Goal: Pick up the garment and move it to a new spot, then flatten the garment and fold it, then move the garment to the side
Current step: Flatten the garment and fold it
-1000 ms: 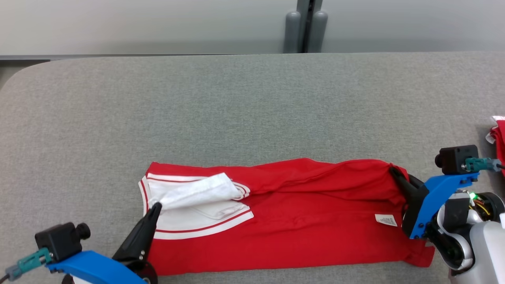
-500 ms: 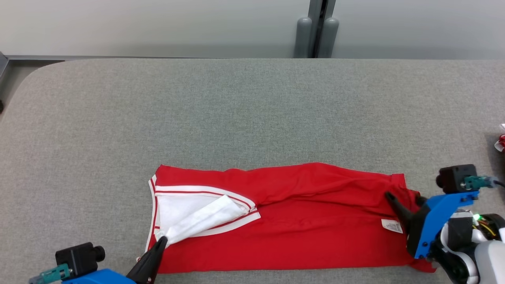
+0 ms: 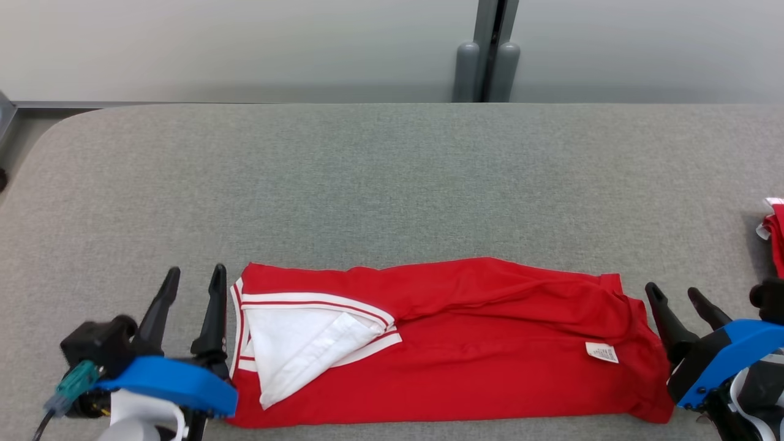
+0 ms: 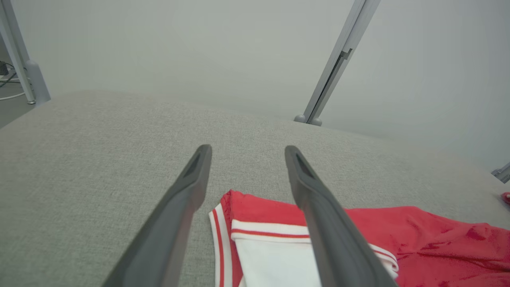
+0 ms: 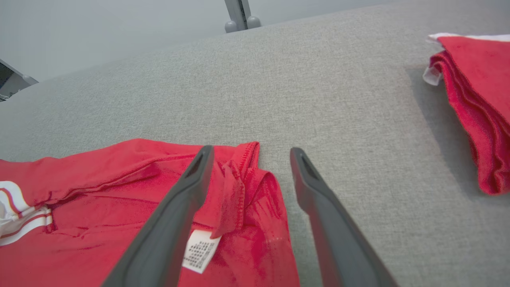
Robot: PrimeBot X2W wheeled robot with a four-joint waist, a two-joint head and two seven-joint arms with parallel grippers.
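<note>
Left tool point(image 3: 196, 271) and right tool point(image 3: 672, 290) stand spread wide and empty, just off either end of the red garment point(image 3: 478, 343). Bare tabletop point(image 3: 392, 184) stretches ahead of both. The garment's long axis runs tool to tool, white-trimmed end by the left tool. Beyond the right tool, a folded red cloth point(image 3: 775, 236) is cut off at the picture's edge.

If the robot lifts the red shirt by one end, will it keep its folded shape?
Probably not: the red shirt lies in soft wrinkles on the table, so it looks thin and floppy and would likely hang down. Pushed, it would probably bunch up on the rough cloth surface rather than slide.
</note>
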